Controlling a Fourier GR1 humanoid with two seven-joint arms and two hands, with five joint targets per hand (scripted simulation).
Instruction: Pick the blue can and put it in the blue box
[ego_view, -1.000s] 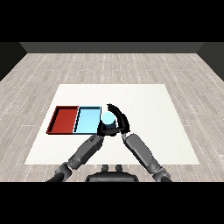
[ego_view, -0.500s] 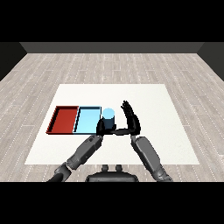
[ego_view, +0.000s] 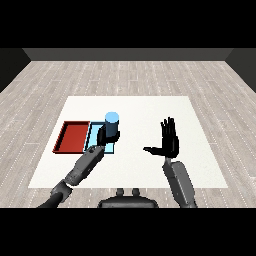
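The left hand is curled round the blue can, holding it upright over the right part of the light blue tray, whether raised or resting there I cannot tell. The red tray lies touching the blue tray on its left, both on the white table. The right hand stands well apart to the right, fingers straight and spread wide, holding nothing.

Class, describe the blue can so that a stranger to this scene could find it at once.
On the white table, find the two trays at its left: the light blue tray lies right of the red tray. The upright light blue cylindrical can rises there in the left hand, the only tall thing.
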